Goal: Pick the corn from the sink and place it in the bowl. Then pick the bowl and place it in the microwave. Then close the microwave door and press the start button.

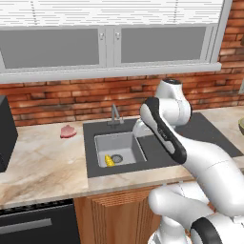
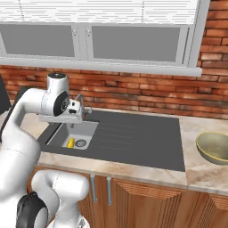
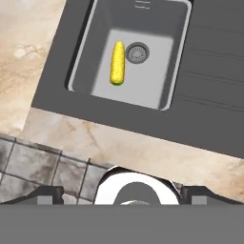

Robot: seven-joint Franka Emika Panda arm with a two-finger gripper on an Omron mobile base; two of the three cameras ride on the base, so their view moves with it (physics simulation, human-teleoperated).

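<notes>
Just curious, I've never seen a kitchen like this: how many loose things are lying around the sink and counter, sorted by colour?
Yellow: 1, the corn in the sink.
Yellow-green: 1, the bowl on the counter.
Pink: 1, the pink lump on the counter.
Total: 3

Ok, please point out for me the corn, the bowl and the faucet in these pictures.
corn [image 3: 117,63]: hand view, middle of the yellow cob in the sink.
bowl [image 2: 214,147]: right base view, pale inside of the bowl on the counter.
faucet [image 1: 115,114]: left base view, upright stem behind the basin.
</notes>
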